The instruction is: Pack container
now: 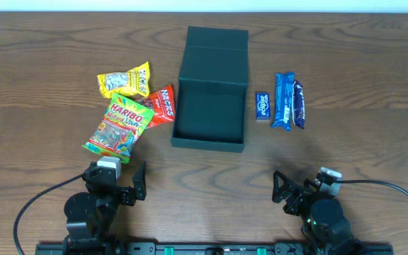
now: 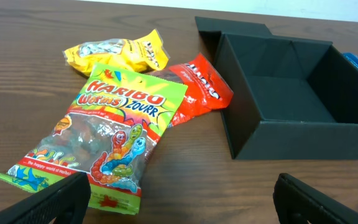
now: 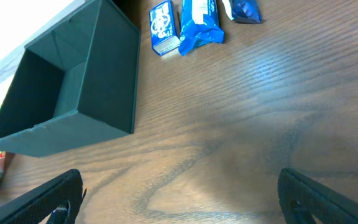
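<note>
The dark green container (image 1: 211, 138) stands open and empty mid-table, its lid (image 1: 217, 37) flipped back; it also shows in the left wrist view (image 2: 303, 140) and the right wrist view (image 3: 104, 93). Left of it lie a Haribo bag (image 1: 117, 126), a yellow packet (image 1: 125, 80) and a red packet (image 1: 163, 105). Right of it lie a small blue box (image 1: 262, 105), a blue wrapper (image 1: 282, 101) and a dark blue bar (image 1: 298, 105). My left gripper (image 1: 122, 185) is open and empty, near the table's front edge below the Haribo bag (image 2: 114, 134). My right gripper (image 1: 292, 191) is open and empty at the front right.
The wooden table (image 1: 48, 49) carries nothing else. Black cables (image 1: 27, 209) loop from each arm at the front edge. A bare strip of wood lies between the grippers and the container.
</note>
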`<state>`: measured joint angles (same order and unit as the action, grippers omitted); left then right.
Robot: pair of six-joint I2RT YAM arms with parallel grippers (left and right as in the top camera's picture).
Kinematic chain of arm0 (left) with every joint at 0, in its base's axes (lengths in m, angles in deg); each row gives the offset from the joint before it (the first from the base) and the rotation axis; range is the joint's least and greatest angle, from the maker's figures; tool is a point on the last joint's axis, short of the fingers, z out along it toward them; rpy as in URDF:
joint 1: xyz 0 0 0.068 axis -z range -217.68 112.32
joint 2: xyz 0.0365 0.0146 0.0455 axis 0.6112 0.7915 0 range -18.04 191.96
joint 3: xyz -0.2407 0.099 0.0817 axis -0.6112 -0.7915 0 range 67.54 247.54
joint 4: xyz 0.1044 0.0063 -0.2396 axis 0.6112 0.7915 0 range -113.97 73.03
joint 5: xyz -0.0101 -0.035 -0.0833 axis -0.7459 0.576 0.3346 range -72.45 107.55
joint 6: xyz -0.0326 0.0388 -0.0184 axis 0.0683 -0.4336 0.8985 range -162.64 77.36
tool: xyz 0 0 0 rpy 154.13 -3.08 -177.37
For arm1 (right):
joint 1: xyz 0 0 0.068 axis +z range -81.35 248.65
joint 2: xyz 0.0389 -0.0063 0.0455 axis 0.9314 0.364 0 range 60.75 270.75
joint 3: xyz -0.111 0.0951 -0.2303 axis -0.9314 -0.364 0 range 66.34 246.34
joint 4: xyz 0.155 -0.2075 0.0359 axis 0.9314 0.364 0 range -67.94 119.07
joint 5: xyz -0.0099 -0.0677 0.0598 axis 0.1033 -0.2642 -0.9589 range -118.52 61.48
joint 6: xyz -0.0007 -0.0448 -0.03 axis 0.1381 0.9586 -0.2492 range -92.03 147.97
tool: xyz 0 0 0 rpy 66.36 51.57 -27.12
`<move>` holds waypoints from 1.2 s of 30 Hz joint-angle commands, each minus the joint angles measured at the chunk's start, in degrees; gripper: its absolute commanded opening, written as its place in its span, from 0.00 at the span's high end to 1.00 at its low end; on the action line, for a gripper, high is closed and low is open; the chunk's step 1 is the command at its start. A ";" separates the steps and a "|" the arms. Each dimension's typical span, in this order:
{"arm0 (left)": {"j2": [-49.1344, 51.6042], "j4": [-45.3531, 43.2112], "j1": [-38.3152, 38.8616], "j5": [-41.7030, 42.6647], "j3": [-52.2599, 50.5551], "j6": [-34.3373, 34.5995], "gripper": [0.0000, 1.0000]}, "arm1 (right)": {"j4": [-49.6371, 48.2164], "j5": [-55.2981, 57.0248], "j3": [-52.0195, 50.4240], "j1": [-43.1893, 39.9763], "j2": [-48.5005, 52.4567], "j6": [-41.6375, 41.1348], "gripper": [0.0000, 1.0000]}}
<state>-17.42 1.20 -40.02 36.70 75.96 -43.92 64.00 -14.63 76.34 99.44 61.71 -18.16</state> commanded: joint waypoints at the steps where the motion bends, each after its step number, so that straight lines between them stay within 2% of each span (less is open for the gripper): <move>1: -0.33 0.09 0.13 0.81 -1.16 0.42 0.05 | 0.04 0.42 -0.37 0.37 -0.68 -0.55 0.01; 12: -0.33 -0.22 0.13 1.53 -1.16 0.55 0.05 | 0.04 0.42 -0.37 0.37 -0.68 -0.55 0.01; 15: -0.33 -0.17 0.13 3.04 -1.16 3.72 0.05 | 0.04 0.42 -0.37 0.37 -0.68 -0.55 0.01; 19: -0.31 -0.55 0.13 6.03 -0.81 4.11 0.05 | 0.04 0.42 -0.37 0.37 -0.68 -0.52 0.01; 24: 1.64 -0.55 0.13 4.20 5.07 3.82 0.05 | 0.04 0.42 -0.37 0.37 -0.68 -0.55 0.01; 29: 11.96 -0.57 0.13 -0.85 15.76 -2.27 0.05 | 0.04 0.42 -0.37 0.37 -0.68 -0.55 0.01; 32: 22.53 0.09 0.13 -3.23 23.30 -5.73 0.05 | 0.04 0.42 -0.37 0.37 -0.68 -0.55 0.01; 36: 36.48 2.29 0.13 -5.55 32.79 -6.47 0.05 | 0.04 0.42 -0.37 0.37 -0.68 -0.52 0.01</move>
<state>12.77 2.40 -40.02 34.04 103.98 -47.85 64.13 -14.74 76.28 99.44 61.49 -18.16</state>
